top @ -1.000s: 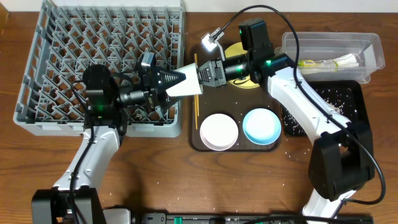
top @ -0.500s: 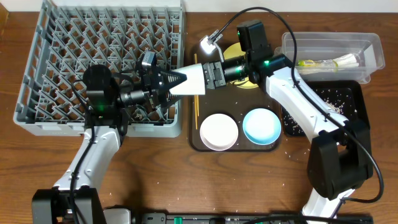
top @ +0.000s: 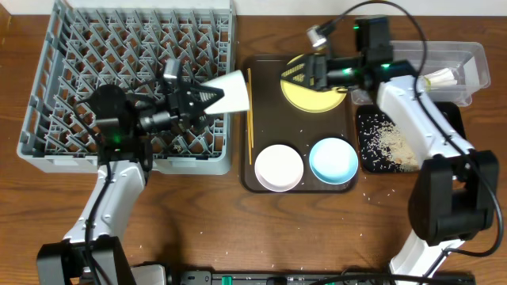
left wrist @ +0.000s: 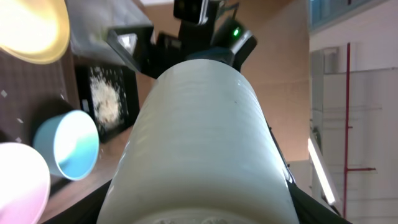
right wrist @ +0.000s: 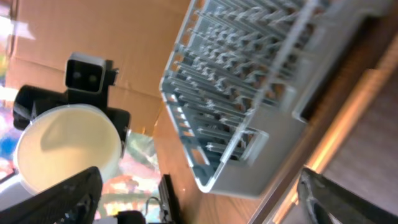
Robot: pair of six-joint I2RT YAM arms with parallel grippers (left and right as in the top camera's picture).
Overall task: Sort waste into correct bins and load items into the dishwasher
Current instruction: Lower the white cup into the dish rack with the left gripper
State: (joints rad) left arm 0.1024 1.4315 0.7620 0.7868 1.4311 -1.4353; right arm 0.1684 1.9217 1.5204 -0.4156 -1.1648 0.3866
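Note:
A white cup lies on its side in the air over the right rim of the grey dish rack. My left gripper is shut on its base end. The left wrist view is filled by this cup, with dark fingers at either side of it. My right gripper hangs open and empty over the yellow plate. From the right wrist, its wide-apart fingers frame the rack and the cup's mouth.
A brown tray carries the yellow plate, a white bowl, a blue bowl and two chopsticks. A black bin with food scraps sits at the right, a clear bin with wrappers behind it.
My right gripper opened off the cup's rim end and drew back right over the yellow plate. The left gripper kept the cup and shifted it slightly left and up, toward the rack.

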